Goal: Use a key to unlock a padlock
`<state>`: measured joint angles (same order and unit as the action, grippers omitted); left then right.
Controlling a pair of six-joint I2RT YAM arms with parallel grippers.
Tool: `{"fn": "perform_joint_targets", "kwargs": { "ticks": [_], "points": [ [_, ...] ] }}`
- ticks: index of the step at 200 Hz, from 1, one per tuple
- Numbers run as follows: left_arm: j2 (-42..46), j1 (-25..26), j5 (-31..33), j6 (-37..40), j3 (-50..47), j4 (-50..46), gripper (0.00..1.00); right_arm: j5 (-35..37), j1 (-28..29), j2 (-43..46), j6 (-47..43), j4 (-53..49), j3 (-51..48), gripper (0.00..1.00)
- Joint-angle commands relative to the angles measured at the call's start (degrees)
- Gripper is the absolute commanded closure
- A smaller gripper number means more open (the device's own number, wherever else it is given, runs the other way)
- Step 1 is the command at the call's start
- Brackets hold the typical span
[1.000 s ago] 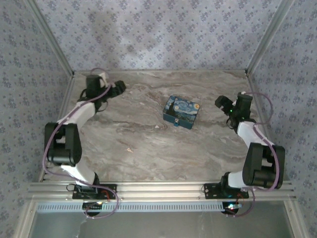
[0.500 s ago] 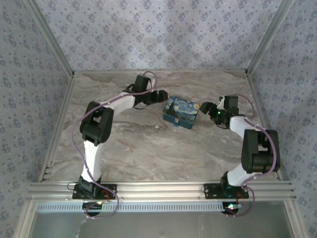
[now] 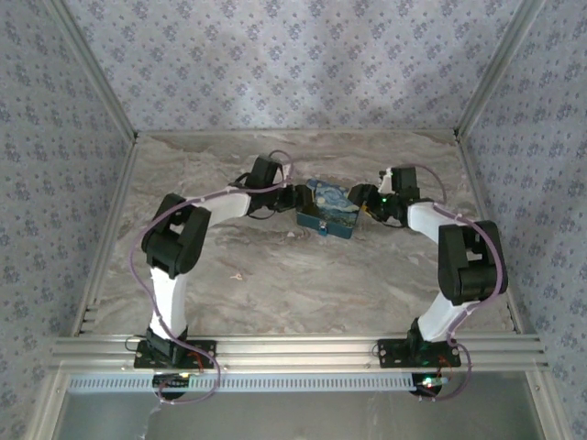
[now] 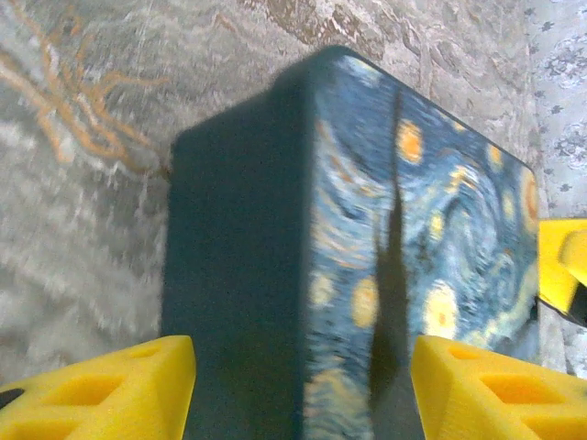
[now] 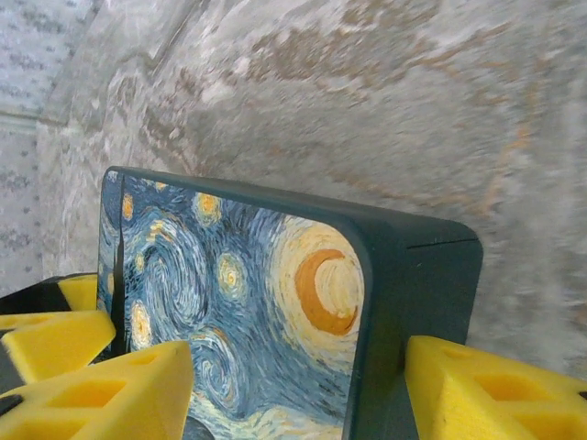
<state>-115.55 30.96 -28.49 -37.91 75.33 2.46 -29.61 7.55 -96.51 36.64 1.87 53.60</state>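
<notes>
The blue starry-night box (image 3: 332, 207) sits at mid-table. A tiny silvery-blue padlock (image 3: 324, 226) hangs at its near face. The key is out of view. My left gripper (image 3: 298, 196) is at the box's left end; in the left wrist view it (image 4: 303, 367) is open, its yellow fingers (image 4: 110, 385) straddling the box (image 4: 367, 247). My right gripper (image 3: 369, 203) is at the box's right end. It (image 5: 298, 376) is open in the right wrist view, one finger over the printed lid (image 5: 238, 293), the other finger (image 5: 495, 394) beside the dark side wall.
The marble tabletop (image 3: 275, 284) is walled by patterned panels on three sides, with aluminium posts at the back corners. The arm bases stand on the rail (image 3: 293, 348) at the near edge. Each wrist view catches the opposite gripper's yellow fingers (image 4: 561, 266) across the box.
Both arms swung in from the table's sides to the two ends of the box. Both pairs of jaws have narrowed.
</notes>
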Motion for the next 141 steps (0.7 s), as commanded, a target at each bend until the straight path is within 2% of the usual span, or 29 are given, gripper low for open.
{"fn": "perform_joint_targets", "kwargs": {
  "ticks": [1, 66, 120, 141],
  "points": [
    [6.0, 0.0, 0.6, -0.9, -5.1, 3.7, 0.38, -1.6, 3.4, -1.5, -0.2, -1.8, 2.9, 0.37],
    [21.8, -0.9, 7.0, -1.7, -24.2, 7.8, 0.38, 0.7, 12.1, -5.1, -0.2, -3.1, 6.8, 0.37],
    [27.6, -2.7, 9.6, -0.9, -29.0, 5.5, 0.33, 3.6, 13.9, -4.6, -0.1, -4.4, 6.5, 0.36],
    [28.2, -3.2, 9.4, -0.9, -29.4, 5.0, 0.3, 4.7, 13.9, -3.9, -0.2, -5.6, 6.2, 0.32]
  ]
}}
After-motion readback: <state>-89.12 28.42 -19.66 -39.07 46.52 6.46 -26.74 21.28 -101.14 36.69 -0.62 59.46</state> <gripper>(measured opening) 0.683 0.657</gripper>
